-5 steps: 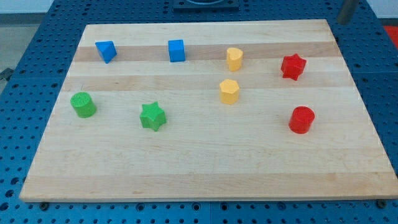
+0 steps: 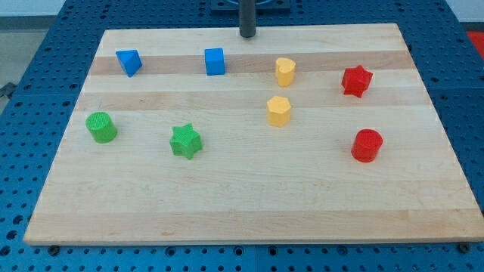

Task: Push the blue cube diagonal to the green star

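Note:
The blue cube [image 2: 215, 61] sits near the view's top, left of centre, on the wooden board [image 2: 249, 204]. The green star [image 2: 185, 141] lies lower, below and slightly left of the cube. My tip [image 2: 247, 35] stands at the board's top edge, just above and to the right of the blue cube, not touching it.
A blue triangular block [image 2: 129, 62] is at the top left. A green cylinder [image 2: 101, 127] is at the left. Two yellow blocks [image 2: 284, 72] [image 2: 279, 111] are in the middle. A red star [image 2: 356, 80] and a red cylinder [image 2: 367, 145] are at the right.
My rod has moved from the view's top right corner leftward to the board's top edge near the blue cube. No block has moved.

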{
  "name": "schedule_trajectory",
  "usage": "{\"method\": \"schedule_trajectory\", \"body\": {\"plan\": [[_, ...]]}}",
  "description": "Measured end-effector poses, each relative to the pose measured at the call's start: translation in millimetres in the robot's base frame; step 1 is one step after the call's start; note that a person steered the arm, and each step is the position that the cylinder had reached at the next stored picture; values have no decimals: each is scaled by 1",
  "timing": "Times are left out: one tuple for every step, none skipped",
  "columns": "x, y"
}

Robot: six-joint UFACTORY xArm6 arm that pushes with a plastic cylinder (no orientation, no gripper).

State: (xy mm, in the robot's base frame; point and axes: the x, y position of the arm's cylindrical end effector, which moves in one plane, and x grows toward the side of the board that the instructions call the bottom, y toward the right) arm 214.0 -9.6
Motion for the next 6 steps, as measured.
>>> {"method": "schedule_trajectory", "body": {"plan": [[20, 0], [27, -4], [26, -27], [22, -54], [29, -76], [45, -76]]}}
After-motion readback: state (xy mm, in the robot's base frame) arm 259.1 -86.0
